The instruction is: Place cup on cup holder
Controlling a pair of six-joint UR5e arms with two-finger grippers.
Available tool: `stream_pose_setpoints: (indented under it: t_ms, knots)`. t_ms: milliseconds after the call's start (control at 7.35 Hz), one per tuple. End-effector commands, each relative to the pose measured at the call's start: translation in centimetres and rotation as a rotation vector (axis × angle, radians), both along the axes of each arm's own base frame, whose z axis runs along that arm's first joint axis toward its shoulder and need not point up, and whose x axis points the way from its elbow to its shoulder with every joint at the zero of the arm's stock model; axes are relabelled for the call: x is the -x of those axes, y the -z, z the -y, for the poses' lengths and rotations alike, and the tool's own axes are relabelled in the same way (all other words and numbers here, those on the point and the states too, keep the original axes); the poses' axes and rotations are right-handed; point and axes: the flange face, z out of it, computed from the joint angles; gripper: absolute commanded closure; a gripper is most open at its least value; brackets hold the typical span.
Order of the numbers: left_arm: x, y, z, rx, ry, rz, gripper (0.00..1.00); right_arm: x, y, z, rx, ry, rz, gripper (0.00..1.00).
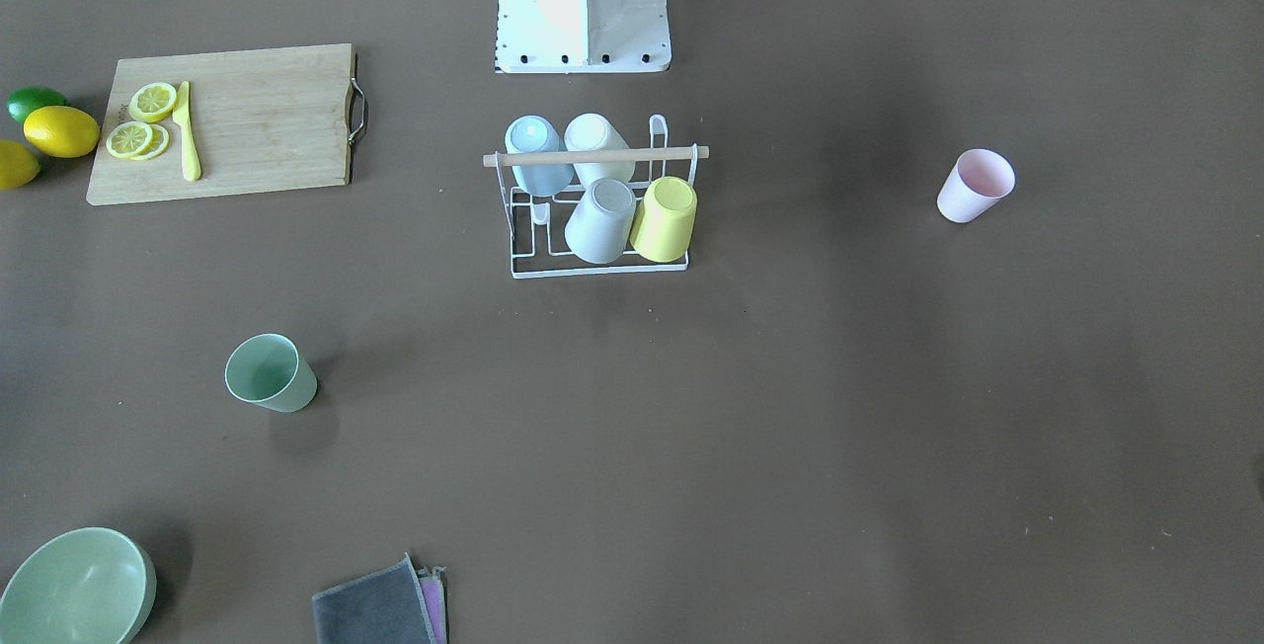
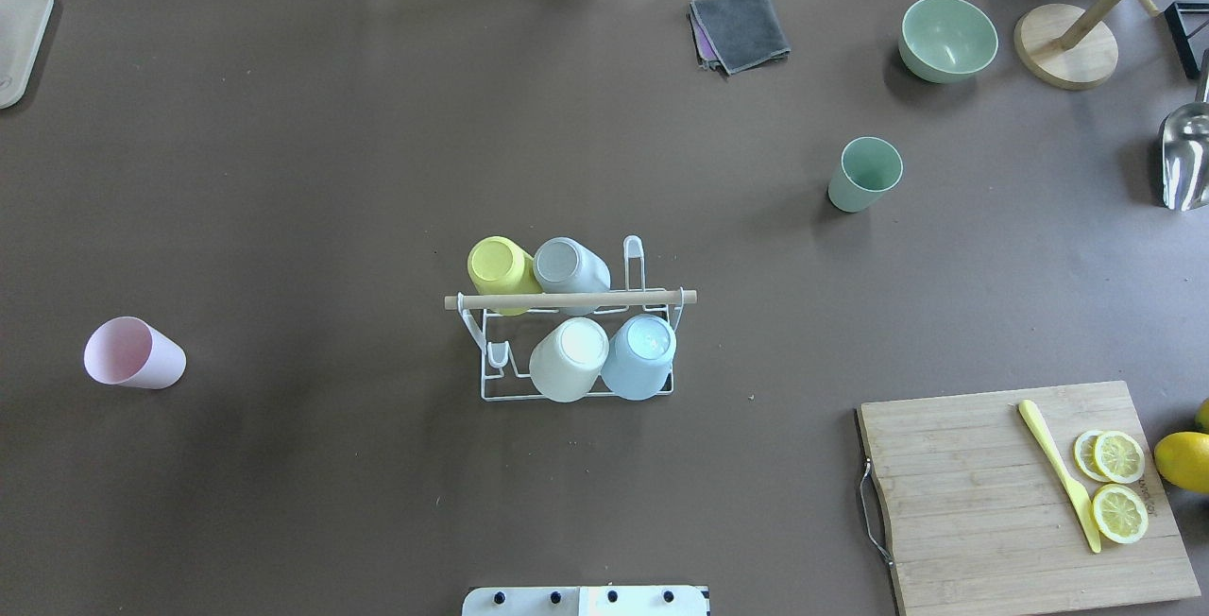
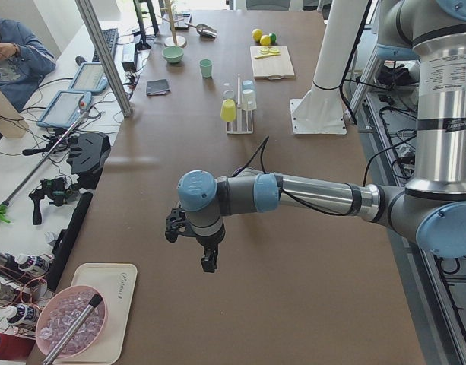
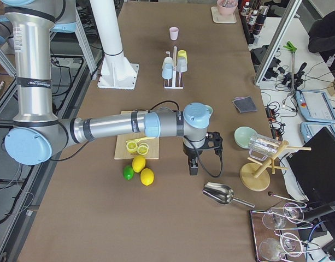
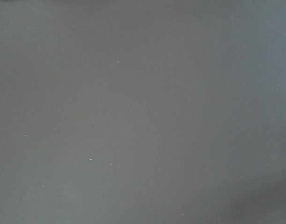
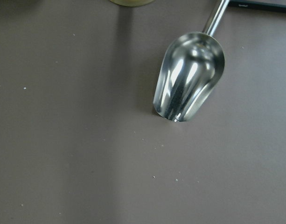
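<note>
The white wire cup holder (image 1: 592,157) with a wooden dowel handle stands mid-table, also in the overhead view (image 2: 567,299). Yellow, grey, cream and light blue cups hang upside down on its prongs. A pink cup (image 1: 975,186) stands upright alone on the robot's left side (image 2: 132,354). A green cup (image 1: 269,373) stands upright on its right side (image 2: 864,174). My left gripper (image 3: 208,262) and right gripper (image 4: 193,168) hang over the table's ends, far from the cups. They show only in the side views, so I cannot tell if they are open or shut.
A wooden cutting board (image 2: 982,503) holds lemon slices and a yellow knife; whole lemons (image 1: 61,130) and a lime lie beside it. A green bowl (image 2: 947,38), folded cloths (image 2: 739,28), a metal scoop (image 6: 189,77) and a wooden stand (image 2: 1065,45) sit at the right end.
</note>
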Motion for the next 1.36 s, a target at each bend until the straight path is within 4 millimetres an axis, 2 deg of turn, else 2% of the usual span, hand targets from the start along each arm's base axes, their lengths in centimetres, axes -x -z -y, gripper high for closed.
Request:
stream_pose_setpoints:
  t_ms: [0, 272, 408, 681, 817, 953, 1225]
  knots:
    - [0.1, -0.1, -0.1, 0.000, 0.000, 0.000, 0.01, 4.4, 6.4, 2.8, -0.097, 0.042, 0.000, 0.00]
    - [0.0, 0.0, 0.0, 0.000, -0.001, -0.002, 0.01, 11.0, 11.1, 5.8, -0.115, 0.059, -0.009, 0.00]
    - [0.0, 0.1, 0.0, -0.001, 0.000, 0.000, 0.01, 13.4, 12.1, 6.0, -0.089, 0.050, -0.001, 0.00]
    - [0.1, 0.8, -0.2, -0.014, 0.003, -0.007, 0.01, 14.7, 13.1, 8.6, -0.044, 0.021, 0.014, 0.00]
    - [0.1, 1.2, -1.6, -0.016, 0.006, -0.007, 0.01, 15.4, 13.9, 10.2, -0.021, 0.028, 0.023, 0.00]
    - [0.1, 2.1, -1.7, -0.033, 0.007, -0.002, 0.01, 16.1, 15.7, 12.1, 0.006, 0.031, 0.026, 0.00]
    - [0.0, 2.4, -1.5, -0.034, 0.008, -0.004, 0.01, 17.8, 19.0, 16.0, 0.035, 0.036, 0.019, 0.00]
